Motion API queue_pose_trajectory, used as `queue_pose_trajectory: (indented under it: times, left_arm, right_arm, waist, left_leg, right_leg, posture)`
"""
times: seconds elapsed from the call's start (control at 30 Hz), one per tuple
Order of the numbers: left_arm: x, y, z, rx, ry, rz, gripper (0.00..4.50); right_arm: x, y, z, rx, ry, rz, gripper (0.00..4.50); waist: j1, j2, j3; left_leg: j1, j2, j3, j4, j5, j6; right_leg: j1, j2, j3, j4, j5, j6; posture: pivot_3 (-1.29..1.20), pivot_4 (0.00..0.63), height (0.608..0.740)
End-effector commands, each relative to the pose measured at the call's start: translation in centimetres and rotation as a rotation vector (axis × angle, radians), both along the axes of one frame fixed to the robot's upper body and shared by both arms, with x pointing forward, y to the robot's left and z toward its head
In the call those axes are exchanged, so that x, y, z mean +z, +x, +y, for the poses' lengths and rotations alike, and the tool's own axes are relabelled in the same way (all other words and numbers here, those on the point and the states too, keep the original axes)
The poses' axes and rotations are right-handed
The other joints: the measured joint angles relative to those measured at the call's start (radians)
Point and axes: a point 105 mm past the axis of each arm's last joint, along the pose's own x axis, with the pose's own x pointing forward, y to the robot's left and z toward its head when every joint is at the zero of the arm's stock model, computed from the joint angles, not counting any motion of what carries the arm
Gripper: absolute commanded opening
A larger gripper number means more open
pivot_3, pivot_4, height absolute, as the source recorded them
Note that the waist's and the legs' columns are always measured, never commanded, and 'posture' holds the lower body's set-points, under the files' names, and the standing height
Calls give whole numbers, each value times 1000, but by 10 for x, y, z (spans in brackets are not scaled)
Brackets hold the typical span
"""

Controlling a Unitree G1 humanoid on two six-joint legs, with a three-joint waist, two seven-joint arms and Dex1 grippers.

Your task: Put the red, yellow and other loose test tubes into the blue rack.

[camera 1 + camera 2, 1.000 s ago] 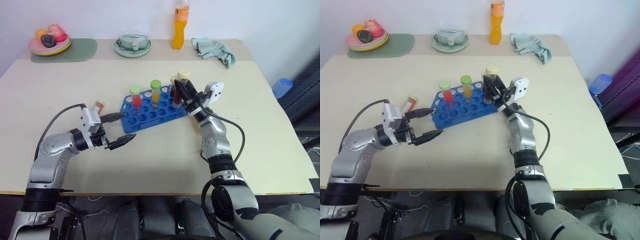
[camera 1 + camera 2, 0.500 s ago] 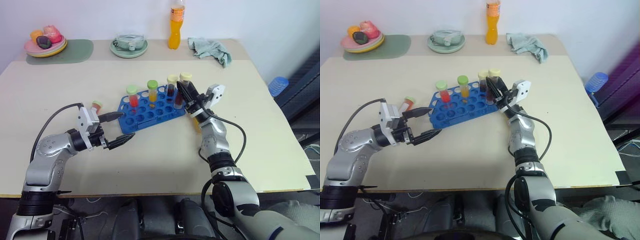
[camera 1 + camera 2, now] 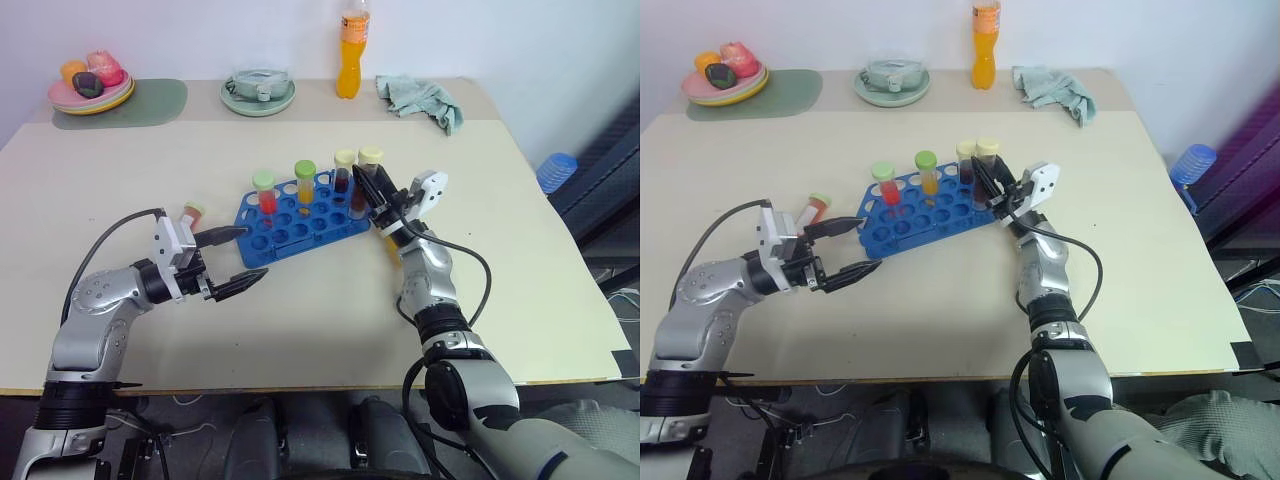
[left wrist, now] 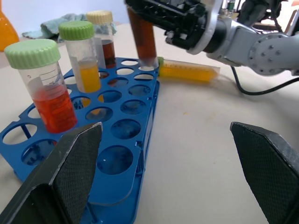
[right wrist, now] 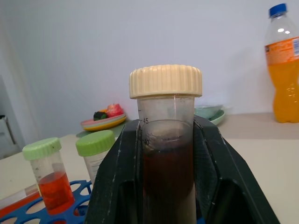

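Observation:
The blue rack [image 3: 300,218] lies mid-table. It holds a red tube with a green cap [image 3: 264,192], a yellow one with a green cap [image 3: 305,182] and a dark one with a cream cap [image 3: 344,172]. My right gripper [image 3: 367,182] is shut on a dark brown tube with a cream cap [image 5: 166,154], upright, its lower end at a hole in the rack's right end [image 4: 148,65]. A yellow tube [image 4: 189,72] lies on the table beside that arm. A loose red tube [image 3: 190,215] lies left of the rack. My left gripper [image 3: 252,252] is open and empty at the rack's near left corner.
Along the table's back edge stand an orange drink bottle [image 3: 352,50], a green plate with a cup [image 3: 258,92], a plate of fruit [image 3: 90,88] on a green mat and a crumpled cloth [image 3: 420,98]. A blue bottle cap [image 3: 556,170] shows past the right edge.
The whole view has shifted with the camera. My right gripper keeps the dark tube over the rack's right end, and the left gripper has not moved.

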Motion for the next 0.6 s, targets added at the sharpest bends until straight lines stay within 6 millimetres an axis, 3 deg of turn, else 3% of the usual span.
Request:
queue_pose_trajectory:
  times: [0.03, 0.6]
  left_arm:
    - [8, -2, 2, 4, -2, -44, 4500]
    - [6, -6, 5, 23, 0, -45, 4500]
  right_arm:
    - [6, 4, 0, -11, -17, -22, 782]
    - [3, 7, -6, -33, -19, -21, 782]
  waist:
    - [0, 0, 0]
    - [-1, 0, 0]
  left_leg:
    - [0, 0, 0, 0, 0, 0]
    - [1, 0, 0, 0, 0, 0]
  right_leg:
    - [0, 0, 0, 0, 0, 0]
    - [1, 0, 0, 0, 0, 0]
  posture:
    - [0, 150, 740]
    - [0, 150, 740]
